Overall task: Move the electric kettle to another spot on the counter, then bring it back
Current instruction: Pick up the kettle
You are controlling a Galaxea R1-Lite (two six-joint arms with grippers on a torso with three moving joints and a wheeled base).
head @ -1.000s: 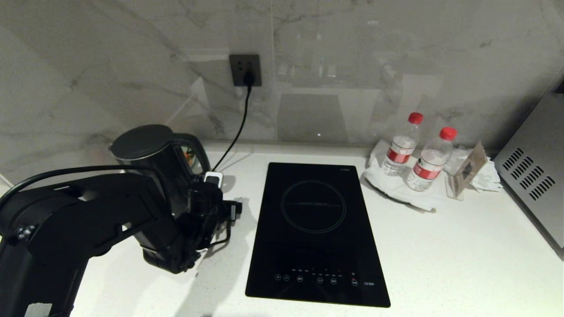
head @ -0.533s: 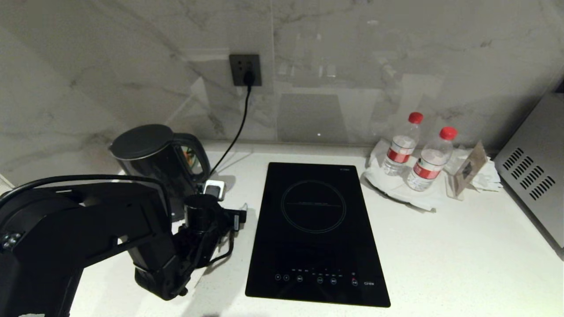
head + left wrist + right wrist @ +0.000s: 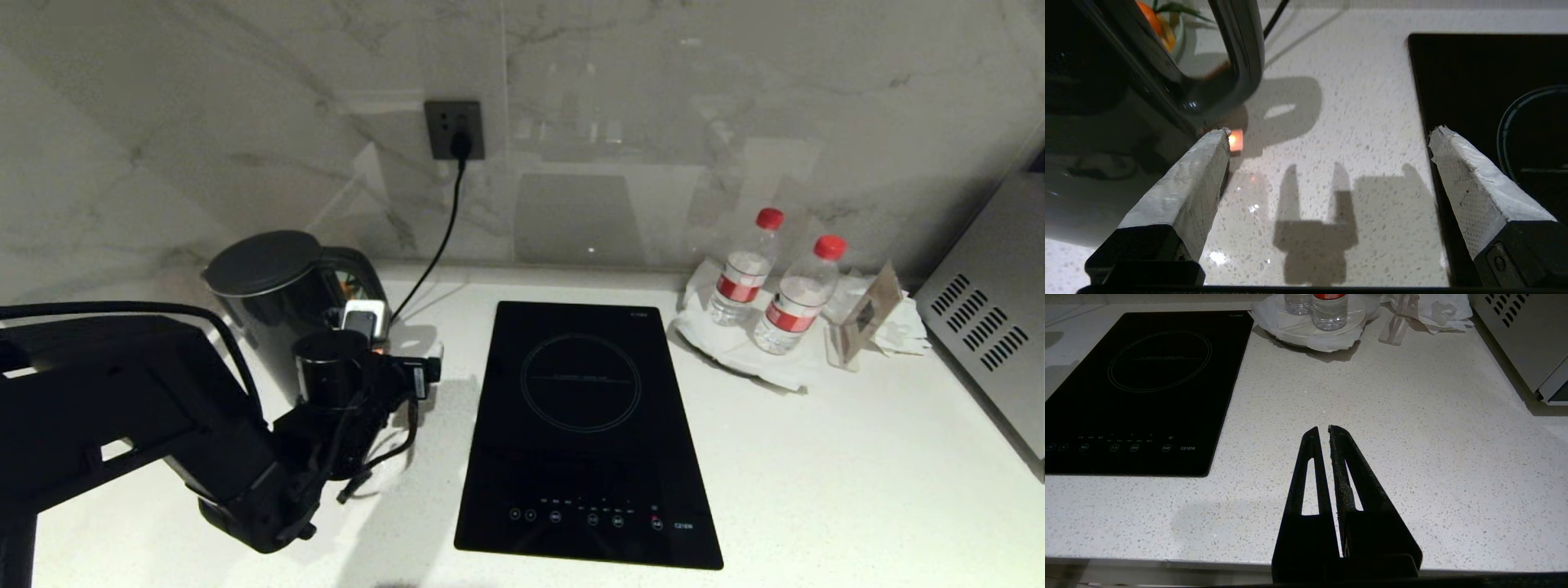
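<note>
left end effector [image 3: 1327, 134] spread wide, empty | tall glossy black upright electric kettle [image 3: 273, 306], loop handle [image 3: 1241, 61] just beyond, leftward | white speckled table [image 3: 816, 457] | left arm nearer

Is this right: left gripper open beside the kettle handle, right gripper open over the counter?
Not quite. The right gripper is shut, as the right wrist view shows, over the counter. The left gripper is open beside the handle of the electric kettle.
</note>
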